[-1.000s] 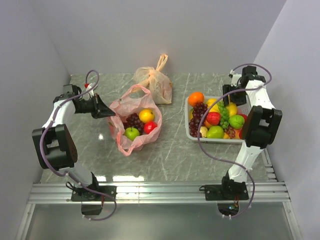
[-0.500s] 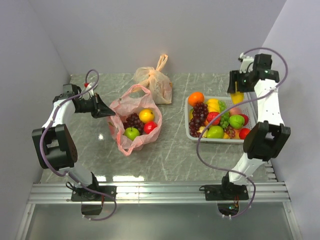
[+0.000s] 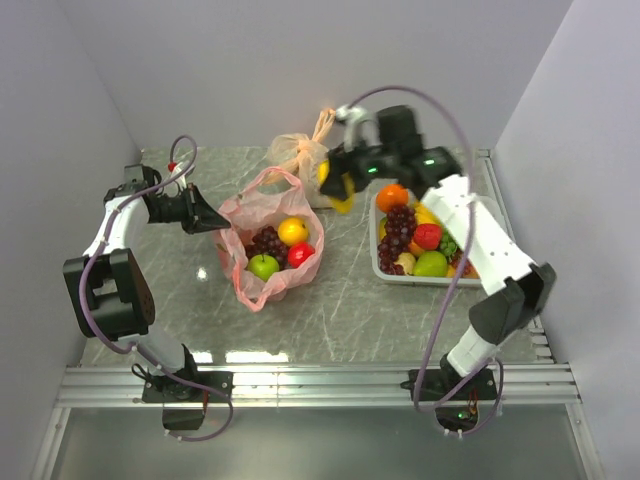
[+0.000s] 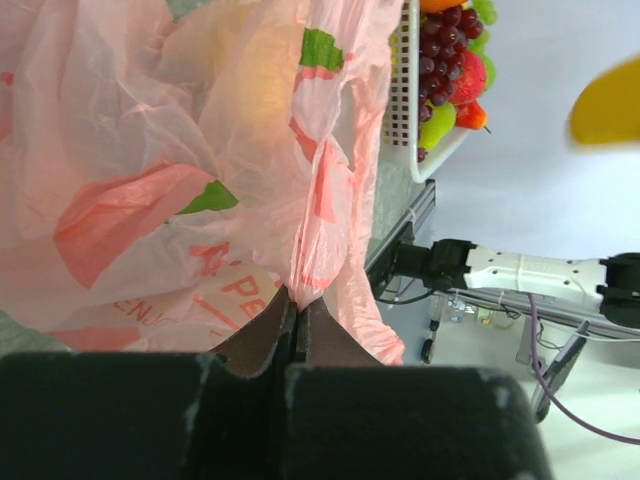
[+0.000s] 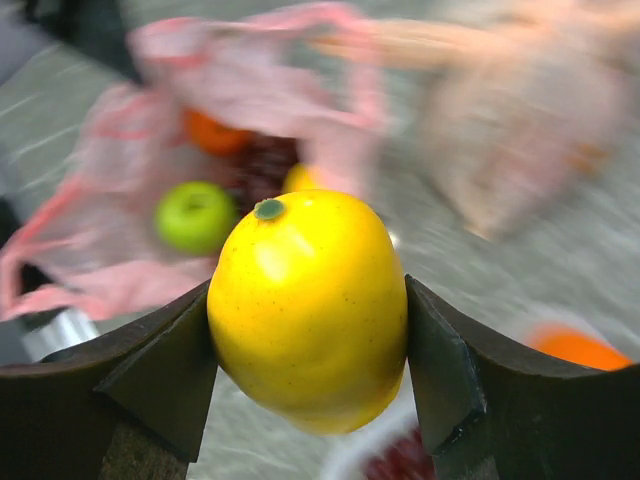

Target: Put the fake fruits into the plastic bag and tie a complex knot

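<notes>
Lemon (image 5: 305,300) in right gripper (image 5: 306,345), nearer bag (image 3: 241,216)

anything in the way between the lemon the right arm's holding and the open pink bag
Nothing visible blocks it. The lemon, clamped in the right gripper, hangs in the air beside the plastic bag, whose mouth gapes upward with the left gripper pinching its edge. Only the bag's raised handle loop stands near.

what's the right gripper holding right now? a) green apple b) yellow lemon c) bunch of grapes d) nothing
b: the right gripper is shut on a yellow lemon, which fills the space between its fingers in the right wrist view.
</notes>
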